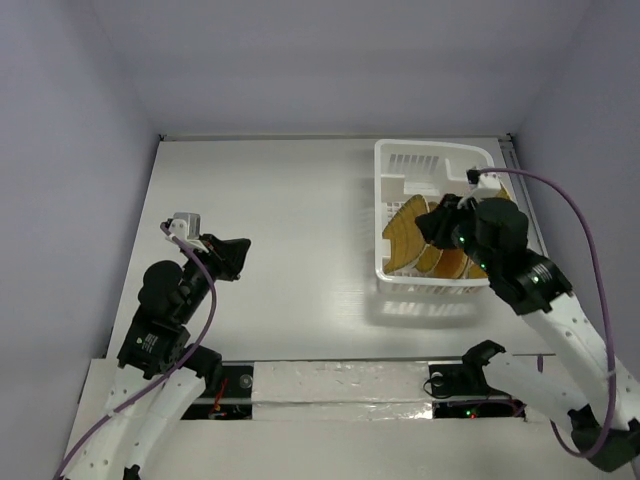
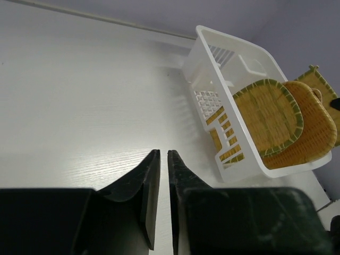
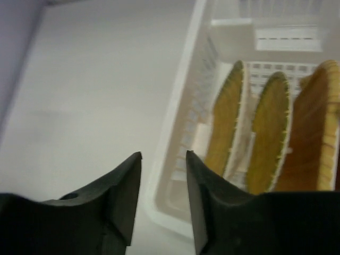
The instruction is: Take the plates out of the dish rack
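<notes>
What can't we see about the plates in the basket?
Top view: the right arm covers part of the plates and dish rack, so the plate count is unclear.
Right wrist view: plates blurred, the rightmost plate cut by the picture edge.
Left wrist view: farthest plate cut by the right edge.

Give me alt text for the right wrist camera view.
Three woven orange-tan plates stand on edge in a white dish rack. The right end effector hovers in the foreground, jaws slightly apart and empty, above the rack's left wall.
</notes>
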